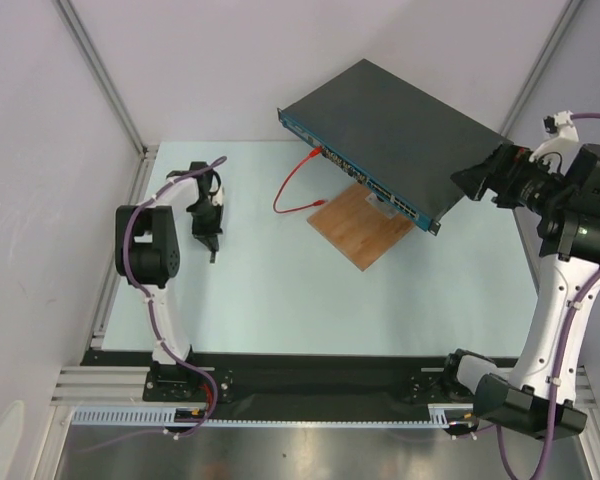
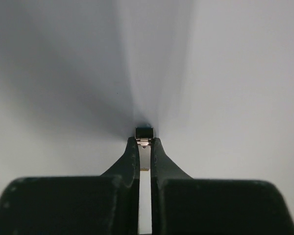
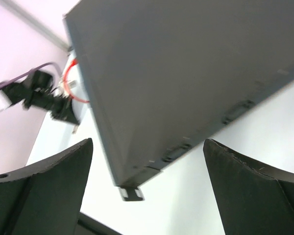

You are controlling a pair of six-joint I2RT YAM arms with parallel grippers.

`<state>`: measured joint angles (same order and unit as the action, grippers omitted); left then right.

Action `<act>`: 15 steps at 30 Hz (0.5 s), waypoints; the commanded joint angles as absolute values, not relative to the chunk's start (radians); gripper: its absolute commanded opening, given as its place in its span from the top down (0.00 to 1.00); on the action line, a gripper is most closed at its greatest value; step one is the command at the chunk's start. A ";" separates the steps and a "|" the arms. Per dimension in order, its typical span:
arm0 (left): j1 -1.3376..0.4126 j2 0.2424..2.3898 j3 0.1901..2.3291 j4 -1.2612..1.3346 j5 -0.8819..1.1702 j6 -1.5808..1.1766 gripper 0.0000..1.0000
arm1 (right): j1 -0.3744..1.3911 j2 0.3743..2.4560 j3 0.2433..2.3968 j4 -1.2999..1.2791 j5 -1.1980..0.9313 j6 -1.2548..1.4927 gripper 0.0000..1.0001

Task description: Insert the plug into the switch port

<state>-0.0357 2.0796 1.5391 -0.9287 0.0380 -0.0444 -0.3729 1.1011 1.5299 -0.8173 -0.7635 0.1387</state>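
Wooden board (image 1: 355, 232) under switch (image 1: 390, 120) — red cable (image 1: 278, 198) beside

Left arm (image 1: 148, 258), left of frame: black joint housings, white link sections, with a purple cable (image 1: 128, 232) looped along them. Right arm (image 1: 568, 285), right of frame: same black-and-white build, the same purple cabling, and a white bracket at the upper end. Black base blocks sit at the lower edge. Left gripper (image 2: 144, 142): slim matte black fingers. Right gripper (image 3: 148, 141): broad, wedge-shaped black fingers.
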 commanded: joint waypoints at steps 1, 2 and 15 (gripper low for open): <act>-0.029 2.042 1.563 -0.908 0.093 -0.043 1.00 | -0.290 1.121 1.589 -0.761 -0.758 0.133 0.01; -0.029 2.014 1.562 -0.897 0.124 -0.043 1.00 | -0.267 1.126 1.594 -0.747 -0.753 0.138 0.02; -0.040 1.339 1.367 -0.315 0.768 -0.475 1.00 | 0.323 1.296 1.684 -0.480 -0.519 0.115 0.12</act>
